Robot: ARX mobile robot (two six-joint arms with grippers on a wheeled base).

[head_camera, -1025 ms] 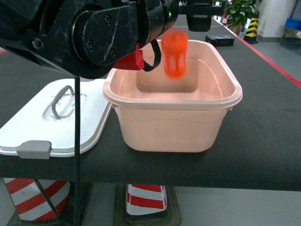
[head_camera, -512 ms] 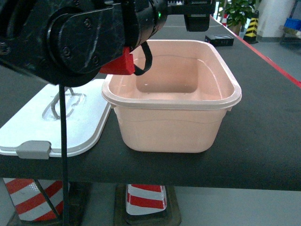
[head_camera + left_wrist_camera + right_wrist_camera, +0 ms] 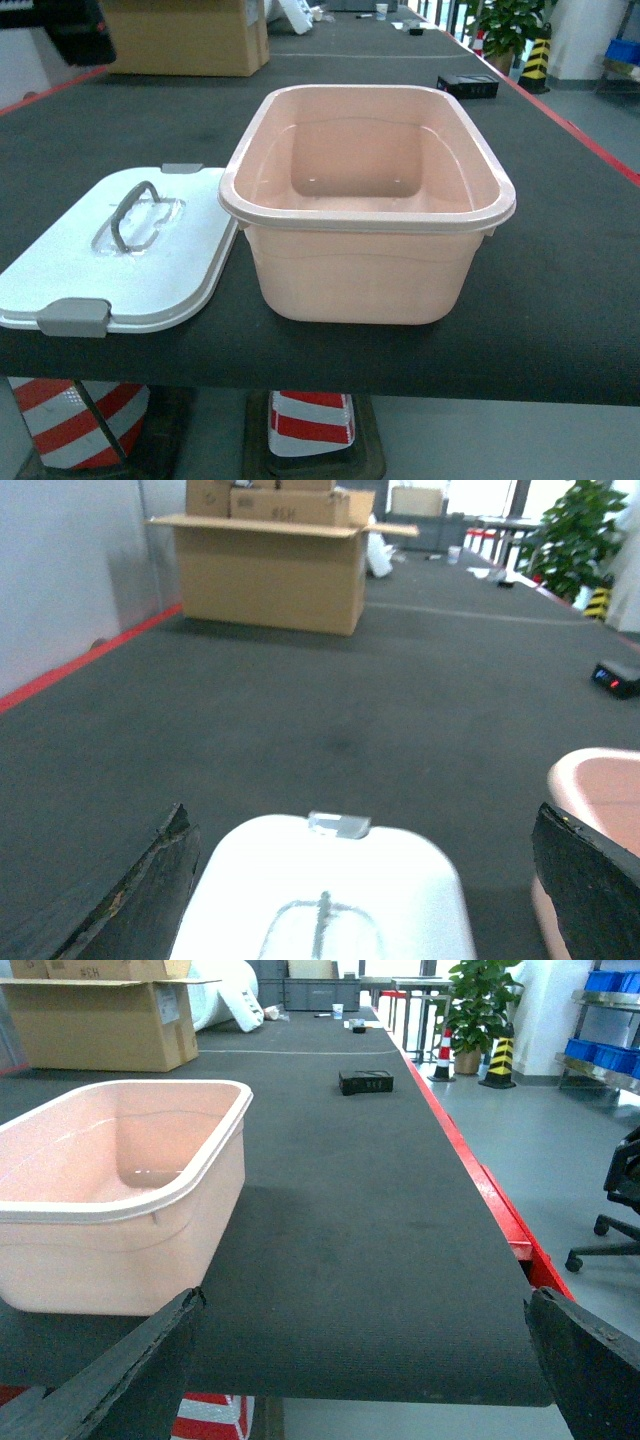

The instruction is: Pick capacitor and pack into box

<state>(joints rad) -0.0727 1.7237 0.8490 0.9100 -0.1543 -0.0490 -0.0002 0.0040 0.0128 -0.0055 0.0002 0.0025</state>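
Sitting lidless — box (image 3: 367, 265), lid (image 3: 120, 265) beside

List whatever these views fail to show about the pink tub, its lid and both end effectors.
- Tub floor: in the head view the near wall hides it; the left wrist view cuts the tub off, but the right one shows inside it, and no contents can be seen.
- Lid: its near half is cut off by the left wrist frame's bottom edge.
- Left end effector and right end effector: only blurred finger edges show, spread wide with nothing between them.
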